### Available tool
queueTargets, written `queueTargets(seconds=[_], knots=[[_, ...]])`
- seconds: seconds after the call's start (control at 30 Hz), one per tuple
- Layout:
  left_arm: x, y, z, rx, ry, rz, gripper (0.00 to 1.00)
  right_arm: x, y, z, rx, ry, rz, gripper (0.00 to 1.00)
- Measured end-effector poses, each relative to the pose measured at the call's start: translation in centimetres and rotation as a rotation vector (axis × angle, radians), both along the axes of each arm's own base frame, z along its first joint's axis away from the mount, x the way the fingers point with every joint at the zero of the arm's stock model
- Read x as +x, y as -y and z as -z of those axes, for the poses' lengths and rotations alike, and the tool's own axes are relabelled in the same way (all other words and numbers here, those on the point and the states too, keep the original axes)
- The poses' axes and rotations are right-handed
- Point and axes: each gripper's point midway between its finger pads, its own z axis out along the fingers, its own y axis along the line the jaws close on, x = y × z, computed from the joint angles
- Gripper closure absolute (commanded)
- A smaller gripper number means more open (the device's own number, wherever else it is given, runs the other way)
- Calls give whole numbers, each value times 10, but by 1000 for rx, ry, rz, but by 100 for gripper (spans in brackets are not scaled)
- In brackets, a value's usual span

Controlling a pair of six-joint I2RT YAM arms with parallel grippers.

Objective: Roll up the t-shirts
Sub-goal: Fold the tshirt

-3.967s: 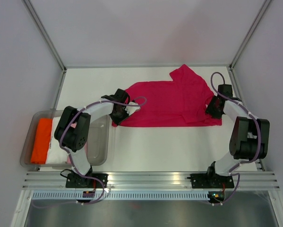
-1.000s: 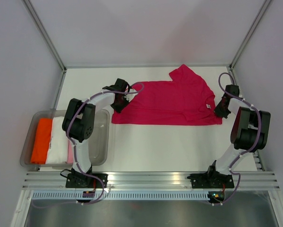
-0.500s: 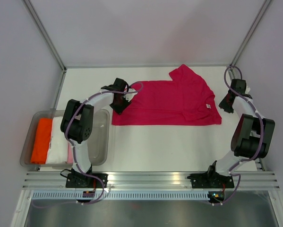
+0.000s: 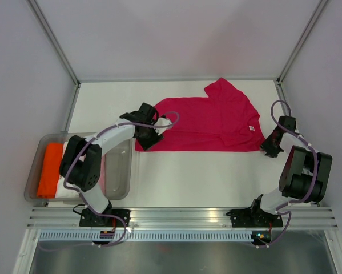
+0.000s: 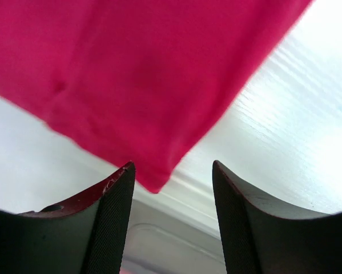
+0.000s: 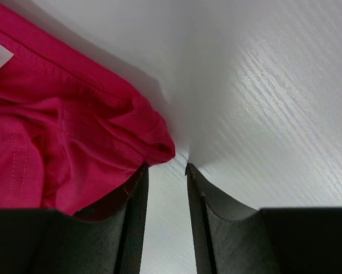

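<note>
On the far half of the tabletop (image 4: 205, 171), the magenta t-shirt (image 4: 208, 123) lies flat, folded into a band. Its long axis runs left to right, parallel to the near edge, and one sleeve sticks out toward the far right. The left tool (image 4: 148, 140) sits at the band's near-left corner and the right tool (image 4: 268, 148) at the near-right corner, so each arm covers its own end and neither is clearly nearer. Left wrist view: jaws well apart and empty, with the shirt's corner tip pointing into the gap between them, and the rest of the cloth spreading away ahead of the tool. Right wrist view: jaws at a narrow gap with only bare tabletop between them. The bunched corner sits just ahead of the tip of the finger on the view's left, close to it, but I can't tell if it touches. Key relation: the cloth lies beyond both tools, with the near hem spanning between them. My read is that the left is lined up to pinch, while the right needs a nudge toward the shirt first. The clear tub (image 4: 122, 165) with other folded cloth sits at the left, apart from the shirt.
</note>
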Motion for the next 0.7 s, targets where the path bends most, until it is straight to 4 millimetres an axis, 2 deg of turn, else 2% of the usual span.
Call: queueTargets(seconds=[0.1, 0.2, 0.37, 0.43, 0.53, 0.57, 0.63, 0.7], knots=[[-18, -7, 33, 80, -77, 35, 36, 3, -2, 1, 9, 15, -3, 61], [-20, -20, 54, 154, -105, 29, 36, 7, -1, 1, 9, 30, -5, 60], [-5, -25, 49, 182, -44, 11, 36, 9, -7, -2, 35, 47, -21, 60], [-3, -25, 49, 186, -35, 14, 37, 9, -9, -10, 37, 67, -26, 59], [0, -28, 51, 208, -26, 13, 45, 13, -8, -30, 17, 125, -26, 53], [2, -29, 51, 217, -24, 11, 51, 15, -7, -34, 12, 140, -26, 52], [6, -30, 52, 229, -17, 6, 59, 18, -6, -35, 10, 149, -24, 49], [7, -29, 52, 227, -12, 3, 74, 19, -6, -27, 19, 131, -20, 47]])
